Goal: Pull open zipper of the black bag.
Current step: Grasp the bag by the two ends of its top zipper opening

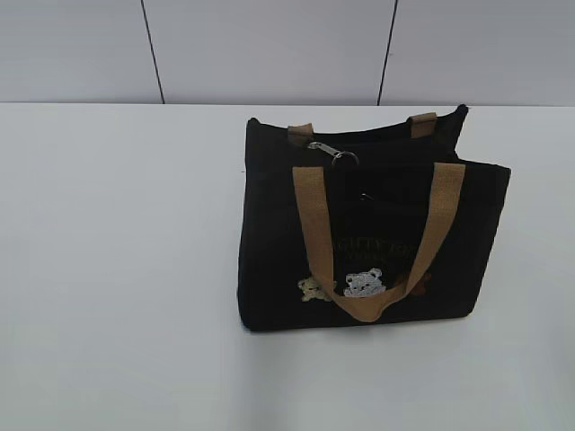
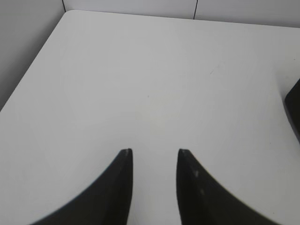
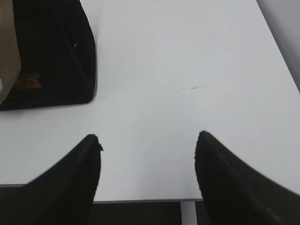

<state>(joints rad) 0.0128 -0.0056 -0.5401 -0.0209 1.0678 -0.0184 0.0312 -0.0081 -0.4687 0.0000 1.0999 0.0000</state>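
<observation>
Zipper [image 1: 334,154] pull is lying on the top edge of the black bag [image 1: 269,260], silvery with a ring at its end, near the rear handle. The bag is standing upright on the white tabletop [image 1: 117,269], a little right of the middle, and its zip line is looking closed. Neither arm is appearing in the exterior view. The left claw [image 2: 154,152] is hovering over bare tabletop, jaws narrowly apart and holding nothing; the bag is only showing at the picture's right edge. The right claw [image 3: 147,138] is standing wide and empty, with the bag's corner near. The approach step seems not yet begun. Next, one claw probably needs to pinch the small pull while the other is steadying the bag.
</observation>
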